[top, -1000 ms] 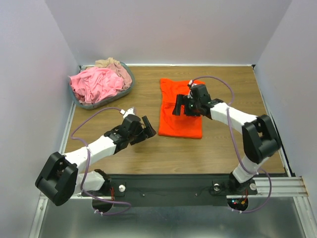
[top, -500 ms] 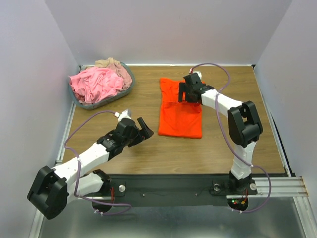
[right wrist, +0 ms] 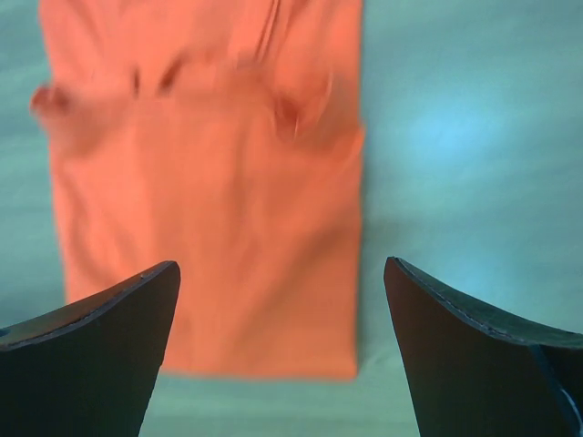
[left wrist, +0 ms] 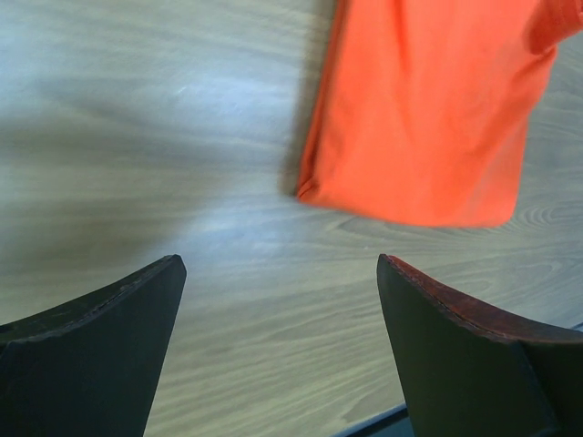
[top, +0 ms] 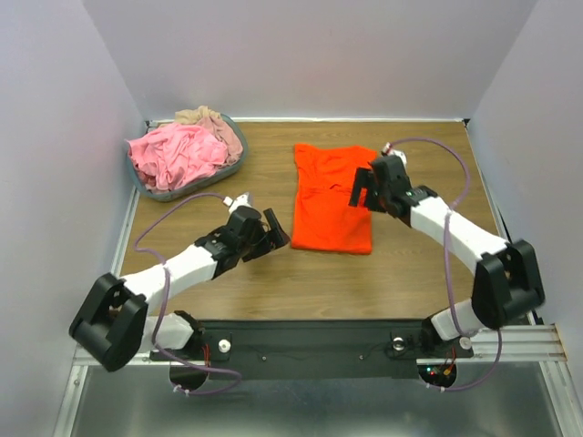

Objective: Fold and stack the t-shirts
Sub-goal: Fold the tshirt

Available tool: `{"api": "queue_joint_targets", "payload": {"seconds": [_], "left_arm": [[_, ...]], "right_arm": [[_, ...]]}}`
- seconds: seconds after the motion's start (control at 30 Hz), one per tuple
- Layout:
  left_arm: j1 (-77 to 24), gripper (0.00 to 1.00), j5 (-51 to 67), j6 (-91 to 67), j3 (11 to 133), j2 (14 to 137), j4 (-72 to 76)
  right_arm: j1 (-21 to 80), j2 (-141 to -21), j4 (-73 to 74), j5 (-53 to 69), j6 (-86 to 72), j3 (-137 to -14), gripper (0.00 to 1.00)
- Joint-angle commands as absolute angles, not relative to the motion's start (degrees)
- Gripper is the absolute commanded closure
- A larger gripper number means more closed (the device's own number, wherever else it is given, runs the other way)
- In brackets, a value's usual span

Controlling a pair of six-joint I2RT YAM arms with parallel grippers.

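Observation:
The orange-red t-shirt point(top: 332, 202) lies partly folded into a tall rectangle on the wooden table; it shows in the left wrist view point(left wrist: 428, 118) and the right wrist view point(right wrist: 209, 200). My right gripper point(top: 364, 189) is open and empty, hovering over the shirt's right edge point(right wrist: 282, 269). My left gripper point(top: 271, 233) is open and empty over bare wood just left of the shirt's near left corner point(left wrist: 278, 264). A pink t-shirt point(top: 178, 151) and a beige one point(top: 206, 116) lie crumpled in the basket.
The grey oval basket point(top: 173, 193) stands at the back left of the table. White walls close in the left, back and right sides. The black mounting rail point(top: 301, 341) runs along the near edge.
My right gripper has pulled back from the shirt's upper middle to its right edge, open throughout. My left gripper barely moved, staying by the shirt's near left corner. The shirt looks flatter at the top.

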State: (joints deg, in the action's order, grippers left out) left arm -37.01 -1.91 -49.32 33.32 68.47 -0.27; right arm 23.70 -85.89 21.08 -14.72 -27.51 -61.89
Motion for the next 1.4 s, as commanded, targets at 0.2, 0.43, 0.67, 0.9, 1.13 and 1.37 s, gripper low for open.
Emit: {"api": "queue_joint_targets", "payload": {"seconds": [0.2, 0.43, 0.67, 0.9, 1.13, 1.37], "left_arm": [[-37.27, 0.13, 5.27, -45.00, 44.29, 86.03, 10.20], [-38.05, 0.31, 7.82, -46.40, 42.98, 90.61, 13.53], [-39.29, 0.65, 8.44, -47.46, 42.27, 93.86, 14.41], [-40.69, 1.00, 7.21, -48.69, 39.56, 90.98, 14.59], [-48.85, 1.00, 2.40, -51.76, 34.19, 78.35, 10.66], [-55.19, 1.00, -0.35, -58.01, 27.95, 64.27, 6.07]], "right_arm": [[23.99, -70.32, 21.36, -3.68, -41.66, -39.56, 0.00], [24.00, -74.00, 19.69, -0.62, -40.16, -36.92, 0.08], [24.00, -79.19, 16.00, 2.19, -39.90, -36.56, 0.19], [23.99, -77.00, 15.91, 3.34, -37.18, -35.86, 0.76], [23.99, -61.55, 20.11, 10.02, -36.03, -31.82, 1.00], [24.08, -45.62, 30.84, 10.53, -36.65, -31.02, 1.00]]}}
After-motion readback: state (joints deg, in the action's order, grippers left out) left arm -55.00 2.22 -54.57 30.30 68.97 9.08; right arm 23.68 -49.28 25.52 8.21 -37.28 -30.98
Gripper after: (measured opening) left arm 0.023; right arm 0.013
